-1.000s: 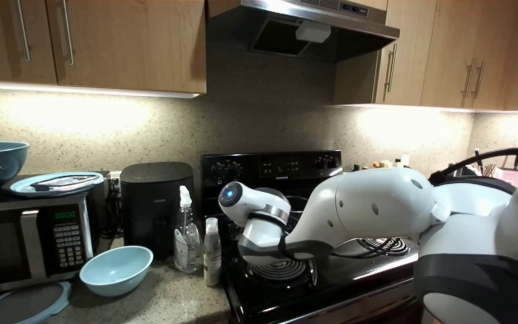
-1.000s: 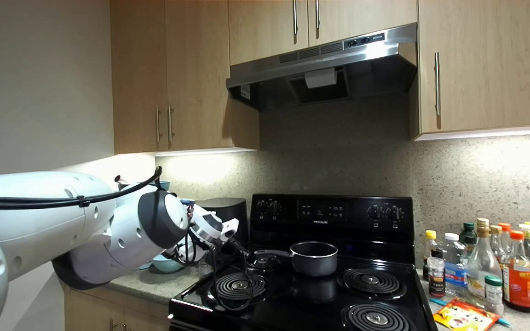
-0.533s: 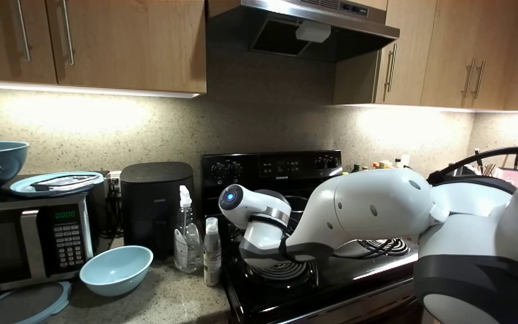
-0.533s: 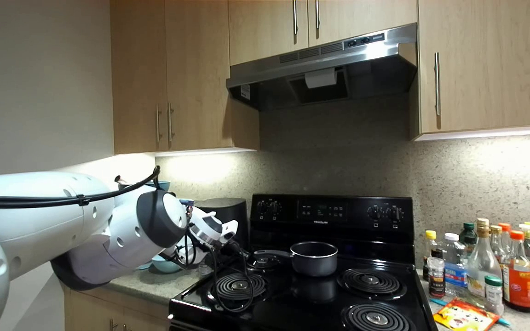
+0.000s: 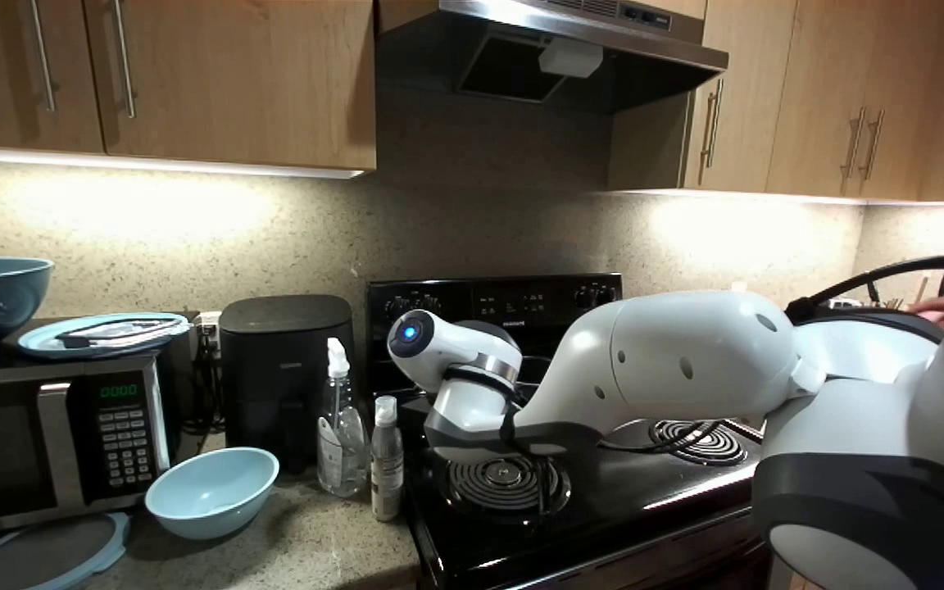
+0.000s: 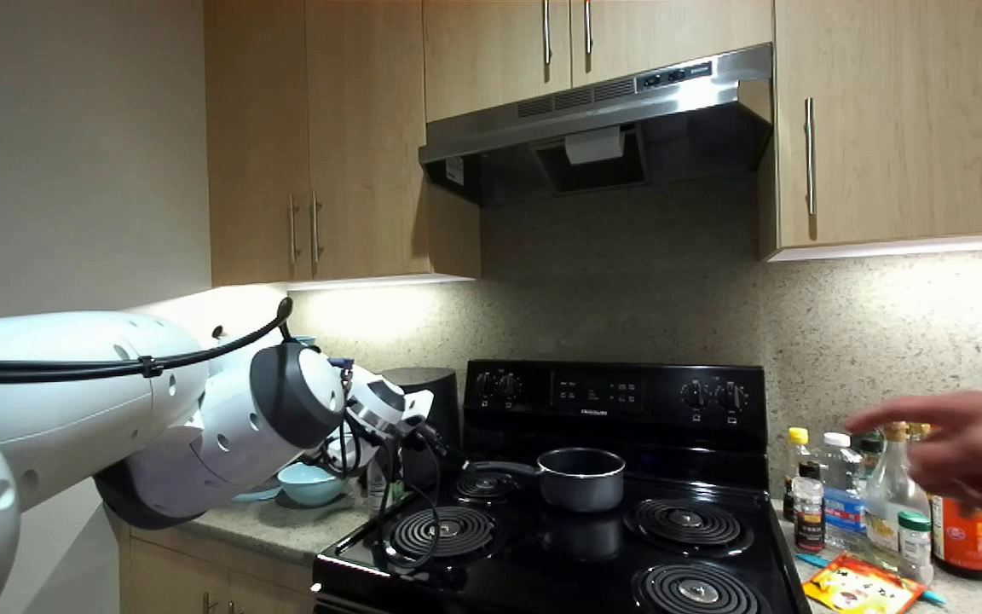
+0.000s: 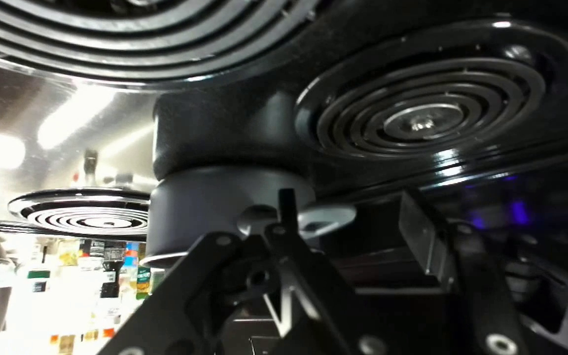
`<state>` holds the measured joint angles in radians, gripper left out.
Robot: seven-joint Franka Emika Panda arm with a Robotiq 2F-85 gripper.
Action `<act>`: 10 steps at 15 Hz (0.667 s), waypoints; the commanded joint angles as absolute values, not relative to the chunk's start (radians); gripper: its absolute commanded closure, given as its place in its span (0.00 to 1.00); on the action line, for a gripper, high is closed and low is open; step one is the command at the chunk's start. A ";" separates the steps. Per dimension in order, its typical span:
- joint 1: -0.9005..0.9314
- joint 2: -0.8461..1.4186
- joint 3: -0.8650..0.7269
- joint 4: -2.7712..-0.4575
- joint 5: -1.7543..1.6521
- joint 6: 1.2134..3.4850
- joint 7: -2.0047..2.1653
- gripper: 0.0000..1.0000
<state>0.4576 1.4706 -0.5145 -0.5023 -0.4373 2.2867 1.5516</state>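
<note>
Pincer [image 7: 350, 214] risen; pot [image 6: 581, 490] points its level handle [image 6: 506, 468] toward it.

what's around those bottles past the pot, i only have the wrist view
Observer: A person's hand shows in front of some of the bottles in an exterior view, one finger stretched out; whether it touches them I cannot tell.

Operator: ok, is the pot open or covered

Observer: Open: an exterior view looks in over the rim, and no lid is on it.

Operator: and what's on the opposite side of it from those bottles

Observer: A spray bottle stands upright on the counter over there.
</note>
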 commanded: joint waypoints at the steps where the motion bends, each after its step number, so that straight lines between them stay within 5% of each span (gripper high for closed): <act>1: 0.487 1.453 -0.556 -0.483 -0.452 2.258 1.677 0.12; 4: 0.498 1.462 -0.578 -0.450 -0.458 2.241 1.690 0.00; 5: 0.486 1.466 -0.559 -0.451 -0.438 2.260 1.652 0.11; 7: 0.491 1.466 -0.566 -0.445 -0.438 2.254 1.655 0.00; 10: 0.489 1.466 -0.575 -0.446 -0.441 2.245 1.680 0.00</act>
